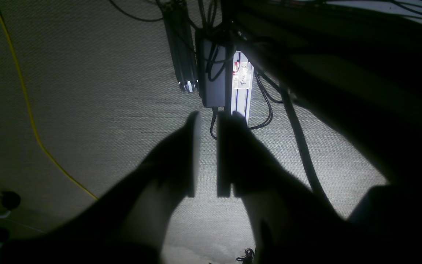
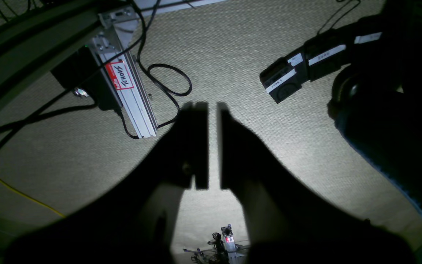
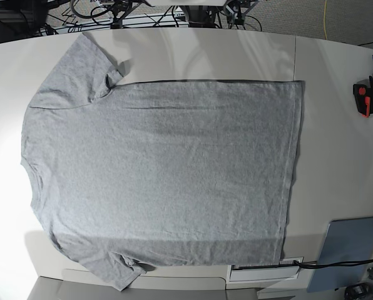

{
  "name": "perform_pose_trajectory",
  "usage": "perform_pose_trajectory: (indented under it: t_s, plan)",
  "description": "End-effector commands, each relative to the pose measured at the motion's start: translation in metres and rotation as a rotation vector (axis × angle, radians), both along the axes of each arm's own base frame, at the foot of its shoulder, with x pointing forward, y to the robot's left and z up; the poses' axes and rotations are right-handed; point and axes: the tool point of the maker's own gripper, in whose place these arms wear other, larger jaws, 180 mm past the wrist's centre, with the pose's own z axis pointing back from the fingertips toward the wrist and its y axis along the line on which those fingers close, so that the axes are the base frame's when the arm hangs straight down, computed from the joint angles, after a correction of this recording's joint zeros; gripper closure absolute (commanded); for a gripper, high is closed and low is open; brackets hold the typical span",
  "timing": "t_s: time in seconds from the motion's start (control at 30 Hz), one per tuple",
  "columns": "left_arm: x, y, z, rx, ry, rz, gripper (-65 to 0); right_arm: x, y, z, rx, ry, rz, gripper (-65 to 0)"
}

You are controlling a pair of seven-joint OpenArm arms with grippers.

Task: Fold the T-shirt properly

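T-shirt: spread flat, plain side up, on bench, apparently ready for folding. Left pincer and right pincer: slightly parted, empty, hanging over floor, off bench.

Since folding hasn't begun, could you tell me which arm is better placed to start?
Neither clearly: the left gripper and right gripper hang empty over the floor, off the table. Probably right, if the sleeves go first: both lie at its end of the T-shirt.
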Motion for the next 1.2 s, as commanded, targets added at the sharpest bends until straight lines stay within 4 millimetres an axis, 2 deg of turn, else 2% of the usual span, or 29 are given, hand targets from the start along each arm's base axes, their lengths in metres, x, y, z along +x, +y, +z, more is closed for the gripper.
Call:
perform_pose_trajectory:
  t_s: [0.0, 0.3, 0.57, 0.73, 1.0, 1.17]
  plan:
    - [-0.009, -0.006, 0.001, -0.015, 0.014, -0.016, -7.3, -0.002, -0.004, 0.001, -0.007, 0.0, -0.003, -5.2]
    - [-0.01, -0.006, 0.001, -0.015, 0.013, -0.033, -7.3, -0.001, -0.004, 0.001, -0.008, -0.007, -0.002, -5.2]
    - [-0.009, -0.006, 0.001, -0.015, -0.012, -0.03, -7.3, 0.019, -0.006, 0.003, -0.02, -0.141, 0.016, -5.2]
    - [-0.014, -0.006, 0.002, -0.016, -0.019, -0.027, -7.3, 0.016, -0.006, 0.003, -0.021, -0.135, 0.016, -5.2]
    - [-0.007, -0.007, 0.003, -0.018, -0.029, -0.026, -7.3, 0.014, -0.004, 0.003, 0.001, -0.132, -0.054, -5.2]
    - [-0.005, -0.008, 0.004, -0.019, -0.038, -0.026, -7.3, 0.011, -0.016, 0.004, 0.008, -0.117, -0.05, -5.2]
